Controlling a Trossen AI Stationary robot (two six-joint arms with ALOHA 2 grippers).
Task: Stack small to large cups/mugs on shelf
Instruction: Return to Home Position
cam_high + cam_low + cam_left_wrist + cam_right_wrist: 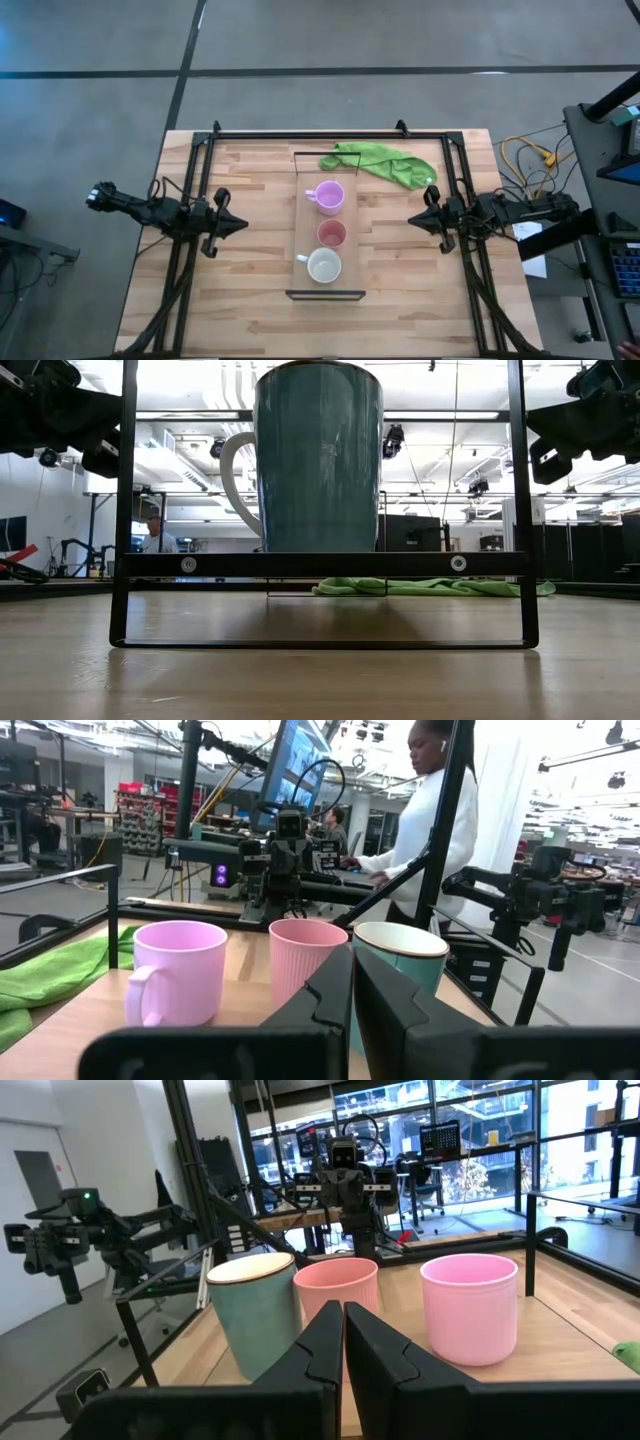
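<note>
Three cups stand upright in a row along the light-wood shelf. The lilac handled mug is farthest, the salmon-pink cup is in the middle, and the white-rimmed, teal-sided handled mug is nearest. The low view shows only this last mug, on the shelf's black frame. My left gripper hovers left of the shelf, shut, pointing at the cups. My right gripper hovers right of it, shut, facing them. Neither touches a cup. Each wrist view shows all three cups beyond the shut fingers.
A crumpled green cloth lies at the shelf's far right end. Black rails run along both sides of the table under the arms. A person in white stands beyond the table's right side. Bare wood lies between each gripper and the shelf.
</note>
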